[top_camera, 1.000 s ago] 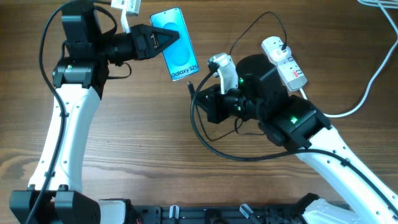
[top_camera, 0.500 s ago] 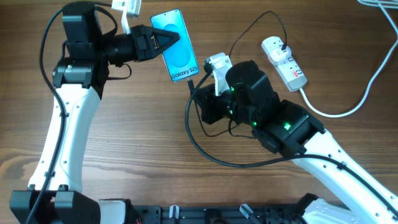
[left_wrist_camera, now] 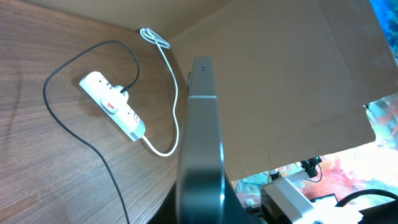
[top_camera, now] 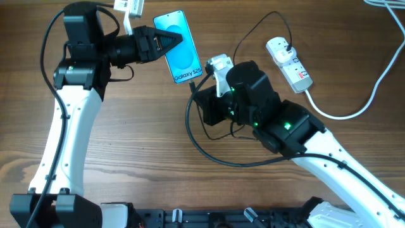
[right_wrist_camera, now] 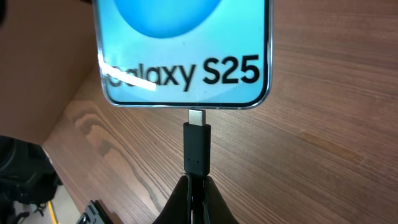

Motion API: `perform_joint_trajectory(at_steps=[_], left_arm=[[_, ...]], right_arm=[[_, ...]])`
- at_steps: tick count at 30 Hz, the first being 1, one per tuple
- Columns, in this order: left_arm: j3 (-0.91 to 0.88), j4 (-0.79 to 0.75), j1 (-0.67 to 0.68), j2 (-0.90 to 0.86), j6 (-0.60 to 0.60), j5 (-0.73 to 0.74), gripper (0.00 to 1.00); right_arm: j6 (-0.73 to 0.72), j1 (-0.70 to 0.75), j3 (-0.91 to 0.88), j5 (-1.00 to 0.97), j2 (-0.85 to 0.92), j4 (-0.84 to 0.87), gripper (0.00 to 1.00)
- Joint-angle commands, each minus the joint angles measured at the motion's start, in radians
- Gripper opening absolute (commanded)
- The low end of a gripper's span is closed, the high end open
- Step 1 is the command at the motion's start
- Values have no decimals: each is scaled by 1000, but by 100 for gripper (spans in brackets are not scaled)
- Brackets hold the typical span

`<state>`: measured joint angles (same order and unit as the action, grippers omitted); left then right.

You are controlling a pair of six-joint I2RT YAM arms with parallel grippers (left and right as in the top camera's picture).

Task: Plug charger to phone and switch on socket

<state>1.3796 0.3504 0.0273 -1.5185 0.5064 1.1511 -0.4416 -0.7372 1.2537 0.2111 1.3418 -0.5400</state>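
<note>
My left gripper (top_camera: 166, 40) is shut on the phone (top_camera: 180, 47) and holds it tilted above the table, its teal "Galaxy S25" screen (right_wrist_camera: 186, 56) lit. In the left wrist view the phone (left_wrist_camera: 200, 137) shows edge-on between the fingers. My right gripper (right_wrist_camera: 198, 186) is shut on the charger's black plug (right_wrist_camera: 196, 149). The plug's metal tip (right_wrist_camera: 196, 116) sits right at the middle of the phone's bottom edge; how far it is in I cannot tell. The white socket (top_camera: 289, 61) lies at the back right, with the black cable (top_camera: 253, 30) plugged into it.
The charger's black cable (top_camera: 196, 136) loops over the table under my right arm. A thick white lead (top_camera: 373, 82) runs from the socket toward the right edge. A brown cardboard wall (left_wrist_camera: 292, 81) stands behind the table in the left wrist view.
My right arm has turned a little, keeping the plug close to the phone's bottom edge. The left arm and phone have stayed still.
</note>
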Motion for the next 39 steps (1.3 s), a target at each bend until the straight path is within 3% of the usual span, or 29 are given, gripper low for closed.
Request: perform_joint_trajectory(at_steps=[1,39], left_arm=[[18,-10,3,9,-5,34,4],[18,-10,-3,1,-32,0,4]], right_arm=[[-7,-6,12,22,10,21,4],[-3,-6,13,37,8,23,4]])
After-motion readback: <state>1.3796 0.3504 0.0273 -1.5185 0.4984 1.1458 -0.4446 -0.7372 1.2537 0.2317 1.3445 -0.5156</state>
